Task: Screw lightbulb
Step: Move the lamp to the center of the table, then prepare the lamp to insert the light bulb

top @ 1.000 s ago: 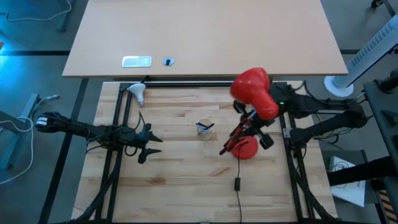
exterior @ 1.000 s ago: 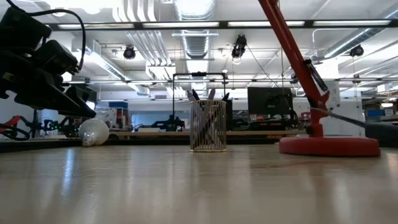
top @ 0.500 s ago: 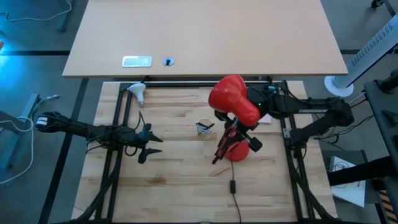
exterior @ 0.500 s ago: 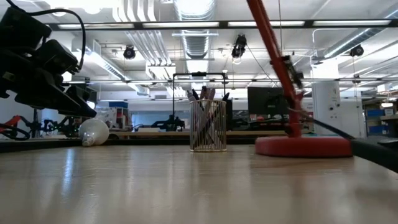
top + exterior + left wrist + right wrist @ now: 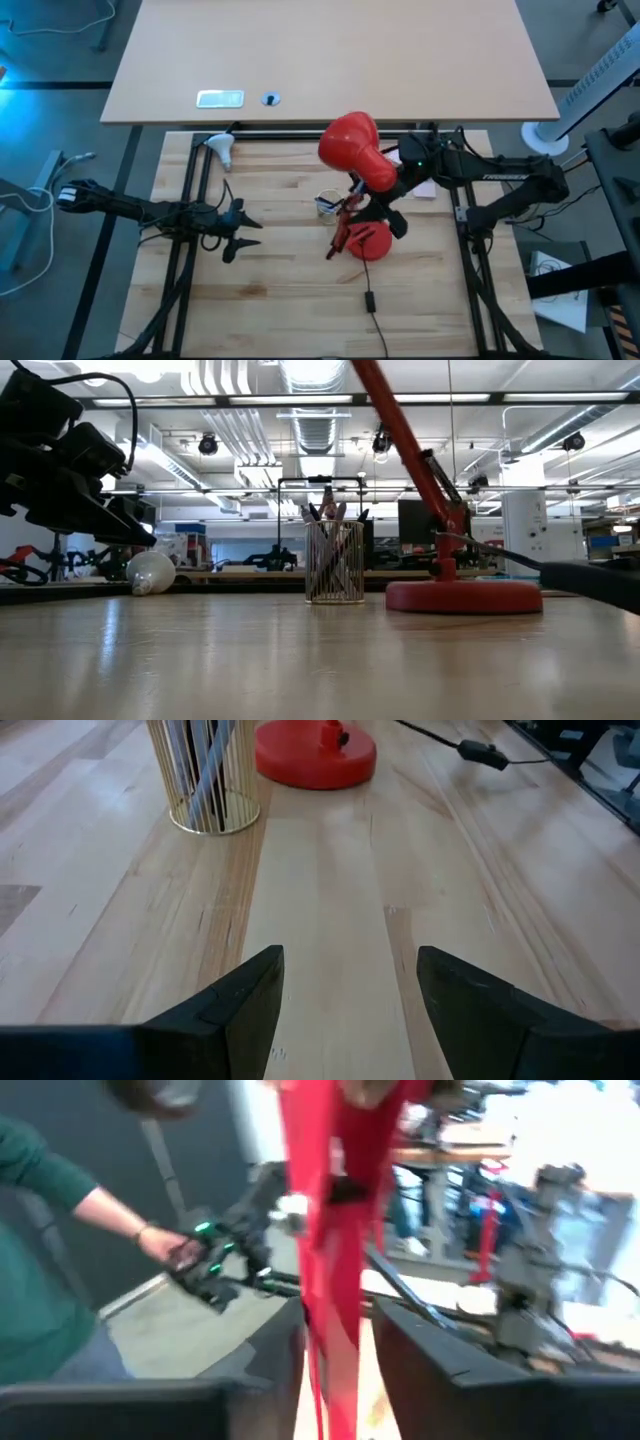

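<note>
High view: small white lightbulb [image 5: 220, 149] lies at table's far-left corner, neck toward centre; my left gripper [image 5: 240, 232] nearer, empty. Low view: bulb on its side. Left wrist: jaws spread. Right wrist: my right gripper [image 5: 338, 1342] opens around red metal lamp arm [image 5: 330, 1220].

Looking straight down from overhead; peering level across the tabletop; riding each wrist, facing forward. Sharing the red lamp.
</note>
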Controlling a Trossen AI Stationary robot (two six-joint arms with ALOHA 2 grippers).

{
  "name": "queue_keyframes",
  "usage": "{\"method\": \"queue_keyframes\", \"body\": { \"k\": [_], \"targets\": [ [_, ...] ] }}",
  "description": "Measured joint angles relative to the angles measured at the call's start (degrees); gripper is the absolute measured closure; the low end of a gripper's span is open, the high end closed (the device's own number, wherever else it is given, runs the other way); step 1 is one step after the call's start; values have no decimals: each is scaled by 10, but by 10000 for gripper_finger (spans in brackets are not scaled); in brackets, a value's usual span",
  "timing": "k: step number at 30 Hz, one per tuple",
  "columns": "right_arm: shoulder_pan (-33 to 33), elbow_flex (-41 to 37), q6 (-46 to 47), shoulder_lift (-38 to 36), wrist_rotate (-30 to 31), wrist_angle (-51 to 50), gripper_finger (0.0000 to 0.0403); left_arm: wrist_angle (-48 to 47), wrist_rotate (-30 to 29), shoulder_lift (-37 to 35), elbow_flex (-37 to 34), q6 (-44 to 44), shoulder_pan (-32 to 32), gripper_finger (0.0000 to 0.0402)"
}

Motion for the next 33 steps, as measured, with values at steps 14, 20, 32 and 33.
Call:
{"method": "queue_keyframes", "body": {
  "k": [14,20,32,33],
  "targets": [
    [3,0,193,-24,148,-62,137,9,0,0,0,0,0,180],
    [18,-1,220,-36,158,-98,132,72,0,2,0,-20,0,180],
    [20,-1,220,-116,186,-320,144,456,-73,23,0,-274,0,180],
    [20,-1,218,-126,194,-337,142,475,-77,27,2,-273,0,180]
  ]
}}
